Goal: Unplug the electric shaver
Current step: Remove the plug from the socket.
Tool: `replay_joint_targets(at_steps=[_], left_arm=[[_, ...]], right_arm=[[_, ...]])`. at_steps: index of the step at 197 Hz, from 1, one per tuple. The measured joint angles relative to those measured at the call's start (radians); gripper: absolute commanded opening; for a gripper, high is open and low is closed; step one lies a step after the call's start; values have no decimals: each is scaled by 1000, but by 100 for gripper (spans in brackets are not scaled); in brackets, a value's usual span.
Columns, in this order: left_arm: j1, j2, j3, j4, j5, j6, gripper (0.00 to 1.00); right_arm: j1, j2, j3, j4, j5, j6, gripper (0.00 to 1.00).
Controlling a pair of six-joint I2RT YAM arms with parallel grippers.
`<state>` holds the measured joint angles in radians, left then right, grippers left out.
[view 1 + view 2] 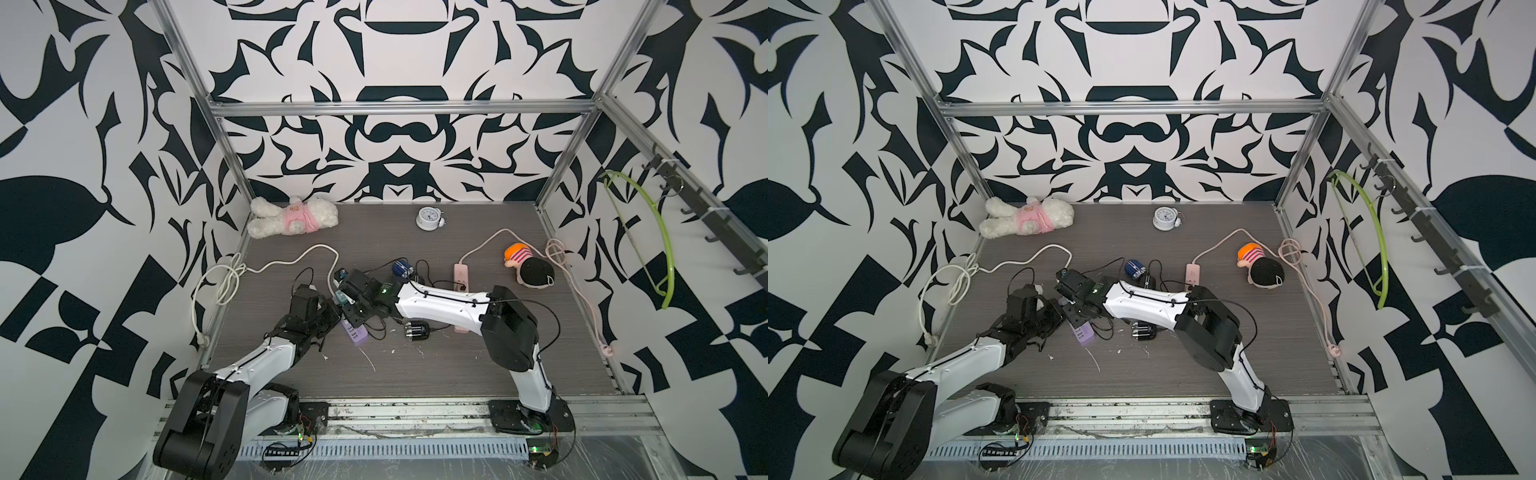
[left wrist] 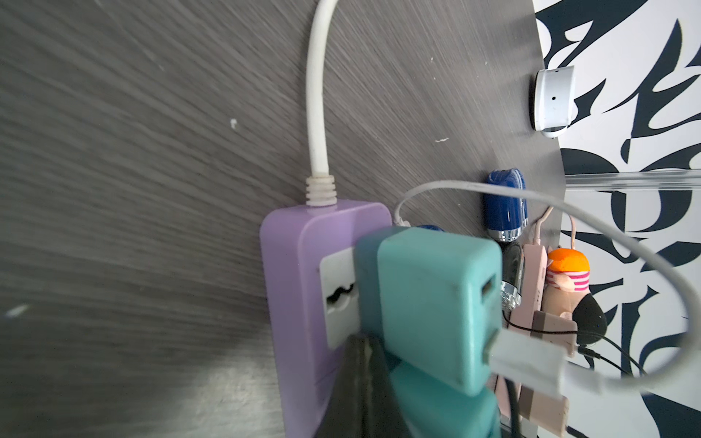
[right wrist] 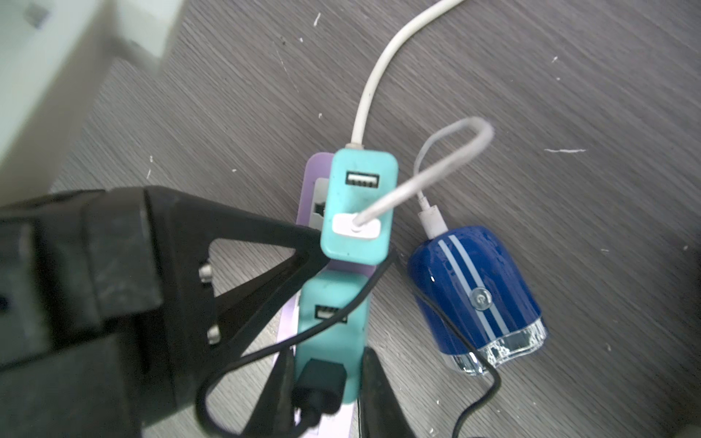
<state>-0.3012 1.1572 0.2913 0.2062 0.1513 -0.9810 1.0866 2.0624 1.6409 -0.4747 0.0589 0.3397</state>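
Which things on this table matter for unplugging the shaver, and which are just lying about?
For the job: purple power strip; teal charger with white cable; blue shaver on that cable; teal charger with black cable, held by the right gripper; black shaver, possibly.

Lying about: white plush toy; alarm clock; doll; pink power strip.

Both top views are looking down from high up, taking in the whole table [image 1: 415, 374] alike. The left wrist camera is hugging the left gripper [image 2: 360, 364], facing the purple power strip [image 2: 296, 265] just ahead; the right wrist camera is staring past the right gripper [image 3: 328, 375] at that same strip, the lower teal adapter [image 3: 322, 292] between its fingers.
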Motion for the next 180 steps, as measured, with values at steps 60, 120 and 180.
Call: replay_joint_targets(at_steps=[60, 120, 180], left_arm=[[0, 64, 1, 89, 18, 0, 0], [0, 79, 1, 111, 24, 0, 0], [0, 77, 1, 109, 24, 0, 0]], right_arm=[[0, -42, 0, -10, 24, -11, 0], [-5, -88, 22, -46, 52, -54, 0], [-160, -185, 25, -93, 31, -117, 0]])
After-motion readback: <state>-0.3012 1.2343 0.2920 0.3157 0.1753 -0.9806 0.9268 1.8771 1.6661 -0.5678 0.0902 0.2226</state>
